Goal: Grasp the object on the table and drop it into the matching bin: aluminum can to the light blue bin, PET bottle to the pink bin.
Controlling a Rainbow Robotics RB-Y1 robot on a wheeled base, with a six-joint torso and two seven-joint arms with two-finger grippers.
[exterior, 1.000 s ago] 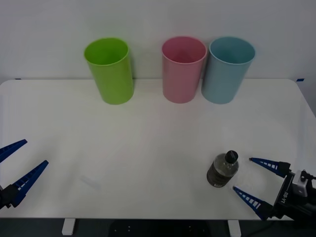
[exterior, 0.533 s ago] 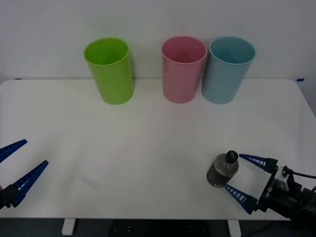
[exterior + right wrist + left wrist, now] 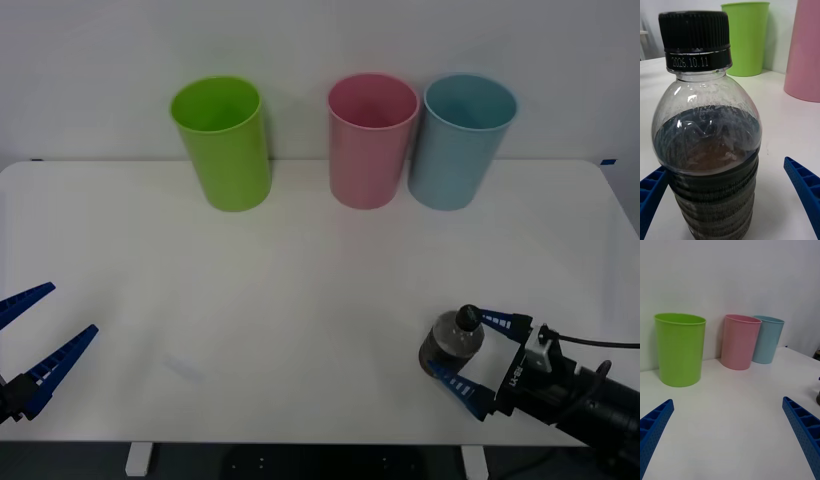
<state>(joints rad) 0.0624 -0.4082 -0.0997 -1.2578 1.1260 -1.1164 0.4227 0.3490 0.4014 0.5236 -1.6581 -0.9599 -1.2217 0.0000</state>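
Observation:
The PET bottle (image 3: 452, 345), small, dark-tinted and black-capped, stands upright near the front right of the white table (image 3: 300, 270). My right gripper (image 3: 457, 345) is open, with one blue finger on each side of the bottle; I cannot tell if they touch it. In the right wrist view the bottle (image 3: 707, 150) stands close up between the open fingertips (image 3: 801, 180). The pink bin (image 3: 372, 140) and the light blue bin (image 3: 462, 140) stand side by side at the table's back. My left gripper (image 3: 72, 308) waits open at the front left.
A lime green bin (image 3: 222, 142) stands left of the pink one at the back. The left wrist view shows the green bin (image 3: 679, 348), pink bin (image 3: 740, 341) and blue bin (image 3: 767, 339) beyond bare tabletop. The table's front edge is close under both grippers.
My right gripper has slid left along the table's front until its open fingers flank the bottle. The bottle, the bins and my left arm have stayed put.

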